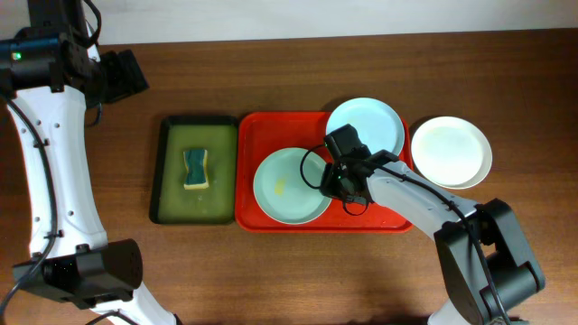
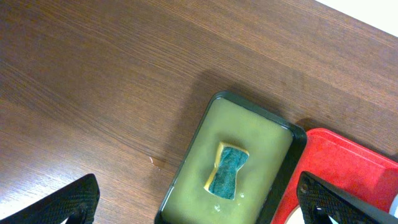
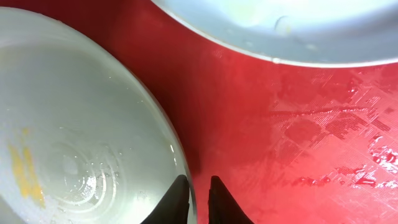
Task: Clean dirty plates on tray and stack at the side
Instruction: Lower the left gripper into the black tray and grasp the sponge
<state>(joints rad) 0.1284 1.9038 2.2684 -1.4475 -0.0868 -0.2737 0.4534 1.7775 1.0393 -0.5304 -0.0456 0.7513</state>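
Observation:
The pale green plate [image 1: 287, 187] with a yellow smear lies in the red tray [image 1: 271, 220]. The pale blue plate [image 1: 364, 126] rests at the tray's far right corner, partly over the rim. The white plate [image 1: 452, 152] sits on the table right of the tray. My right gripper [image 1: 330, 181] is at the green plate's right edge. In the right wrist view its fingers [image 3: 196, 179] are nearly closed across the rim of the green plate [image 3: 74, 137], one finger over the plate and one over the tray [image 3: 280, 124]. My left gripper [image 2: 199, 205] is open and empty, high above the table.
A dark green tray [image 1: 166, 171] holds a teal and yellow sponge [image 1: 196, 169], left of the red tray. It also shows in the left wrist view [image 2: 214, 99] with the sponge [image 2: 228, 171]. Bare wooden table lies all round.

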